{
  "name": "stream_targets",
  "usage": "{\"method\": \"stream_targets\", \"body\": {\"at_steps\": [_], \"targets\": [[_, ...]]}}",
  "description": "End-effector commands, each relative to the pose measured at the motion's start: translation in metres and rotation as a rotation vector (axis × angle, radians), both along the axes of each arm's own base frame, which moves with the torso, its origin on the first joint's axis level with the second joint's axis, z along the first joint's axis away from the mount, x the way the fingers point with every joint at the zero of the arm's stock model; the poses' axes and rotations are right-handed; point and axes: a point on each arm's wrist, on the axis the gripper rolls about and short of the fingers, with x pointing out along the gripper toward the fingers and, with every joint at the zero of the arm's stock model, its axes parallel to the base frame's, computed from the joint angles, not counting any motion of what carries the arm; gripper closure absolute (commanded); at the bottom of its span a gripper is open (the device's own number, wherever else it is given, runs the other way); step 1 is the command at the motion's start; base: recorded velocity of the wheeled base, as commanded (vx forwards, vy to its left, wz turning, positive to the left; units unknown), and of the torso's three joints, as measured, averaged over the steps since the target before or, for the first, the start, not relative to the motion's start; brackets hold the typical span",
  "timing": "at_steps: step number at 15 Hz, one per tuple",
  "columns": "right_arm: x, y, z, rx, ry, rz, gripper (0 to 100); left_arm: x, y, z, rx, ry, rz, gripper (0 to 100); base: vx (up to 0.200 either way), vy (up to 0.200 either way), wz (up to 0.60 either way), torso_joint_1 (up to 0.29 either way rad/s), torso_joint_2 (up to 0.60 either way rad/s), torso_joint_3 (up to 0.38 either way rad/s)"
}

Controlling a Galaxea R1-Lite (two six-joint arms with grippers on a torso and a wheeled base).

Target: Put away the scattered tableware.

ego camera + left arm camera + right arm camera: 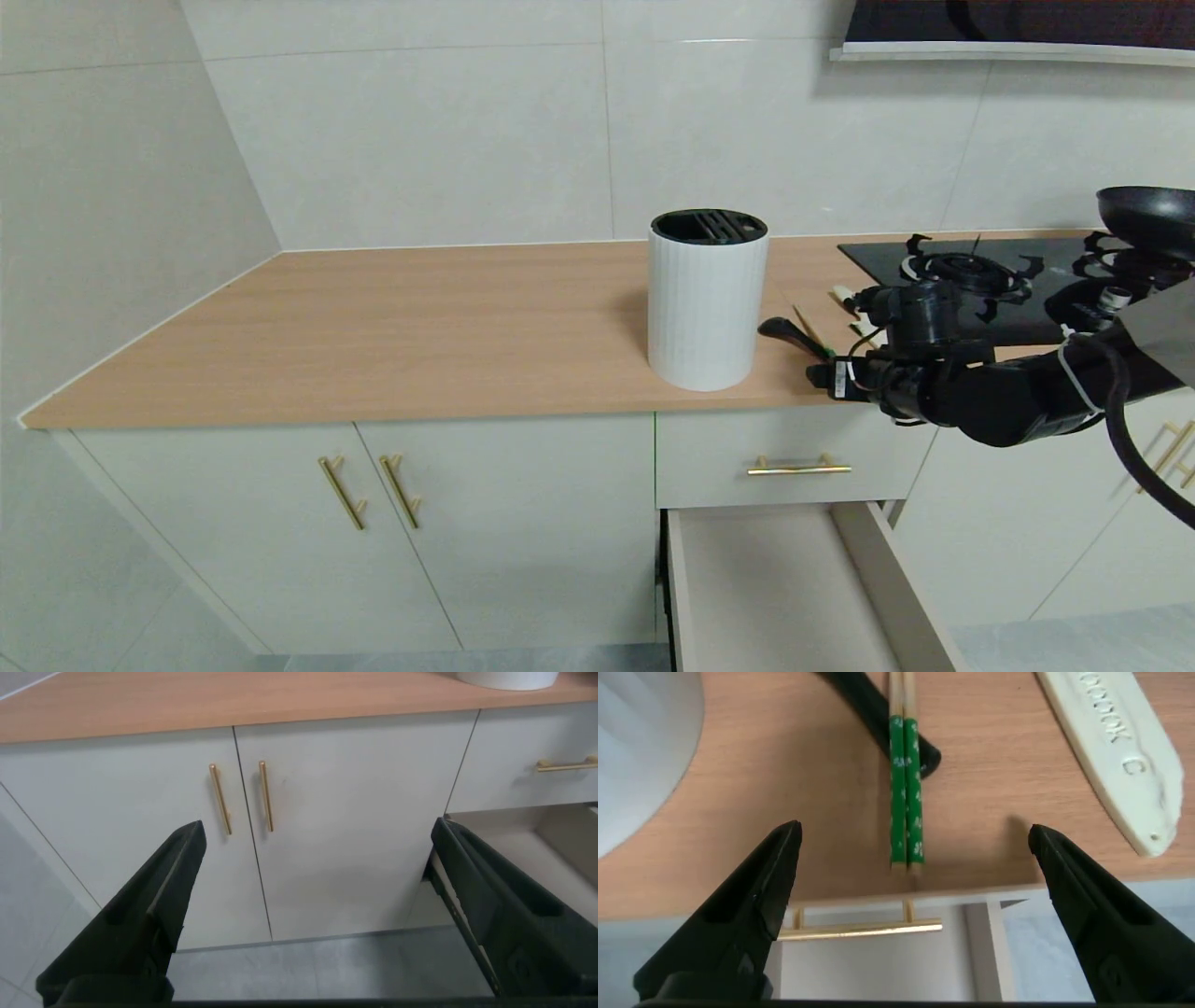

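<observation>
**Left hand (316, 833) spare, right hand (913, 833) set to pinch**

Wide open and empty, the left hand hangs before the cupboard doors (243, 859). On the worktop (373, 317), right of the white holder (707, 299), green-ended chopsticks (906, 803) lie across a black handle (864, 705) at the front edge. The right hand hovers over them, wide and empty. I would centre it on the green ends and pinch both sticks together, clear of the handle and the white piece (1116, 756).

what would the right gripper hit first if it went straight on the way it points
Most likely the green-ended chopsticks on the countertop, centred between the open fingers of the right gripper; how far off is unclear.
</observation>
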Motion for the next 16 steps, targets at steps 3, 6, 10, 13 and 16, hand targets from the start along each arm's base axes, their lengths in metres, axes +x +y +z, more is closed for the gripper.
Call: {"method": "stream_targets", "body": {"at_steps": [3,6,10,13,16], "targets": [[0.001,0.001,-0.001,0.005,0.001,-0.001,100,0.000,0.000,0.000,0.000,0.000,0.000,0,0.000,0.000,0.00,0.000,0.00,0.000],[0.001,0.002,-0.001,0.018,-0.001,-0.001,100,0.000,0.000,0.000,0.000,0.000,0.000,0,0.000,0.000,0.00,0.000,0.00,0.000],[0.001,0.002,0.001,0.021,-0.007,-0.001,100,0.000,0.000,0.000,0.000,0.000,0.000,0,0.000,0.000,0.00,0.000,0.00,0.000],[-0.002,0.001,0.008,0.024,-0.020,-0.001,100,0.000,0.000,0.000,0.000,0.000,0.000,0,0.000,0.000,0.00,0.000,0.00,0.000],[-0.013,-0.002,0.027,0.033,-0.051,0.001,100,0.000,0.000,0.000,0.000,0.000,0.000,0,0.000,0.000,0.00,0.000,0.00,0.000]]}}
